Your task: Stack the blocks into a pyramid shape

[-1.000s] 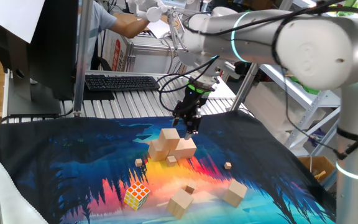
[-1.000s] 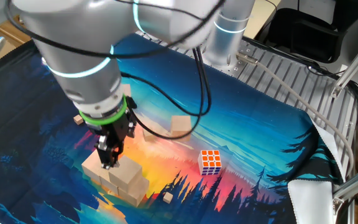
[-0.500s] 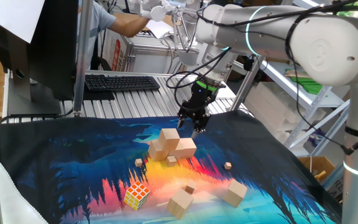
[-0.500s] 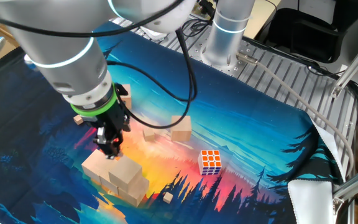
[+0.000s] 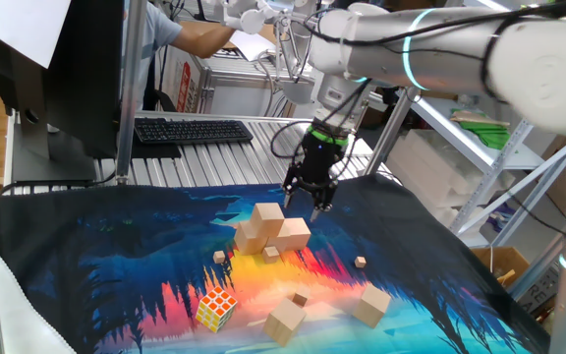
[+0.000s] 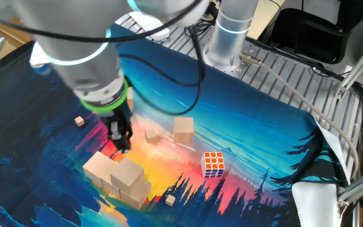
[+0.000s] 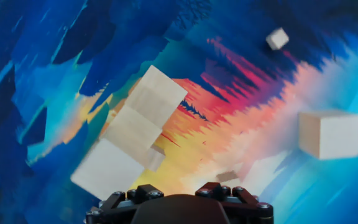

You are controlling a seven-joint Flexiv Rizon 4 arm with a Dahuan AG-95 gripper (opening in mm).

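Colourful printed mat (image 5: 116, 265) over slatted table (image 5: 204, 157)

Claw (image 5: 309, 200) hangs above stacked blocks (image 5: 270, 233) — two blocks apart.

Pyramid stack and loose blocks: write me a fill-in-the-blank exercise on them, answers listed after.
1. The gripper hangs above the stacked blocks and holds ____.
2. On top of the bottom row of the stack lies ____ block.
3. In the fixed view that shows the keyboard, the two loose blocks lie ____ the camera than the stack.
4. The puzzle cube is ____, unlike the plain tan blocks.

Missing words: nothing; one; nearer; multicoloured
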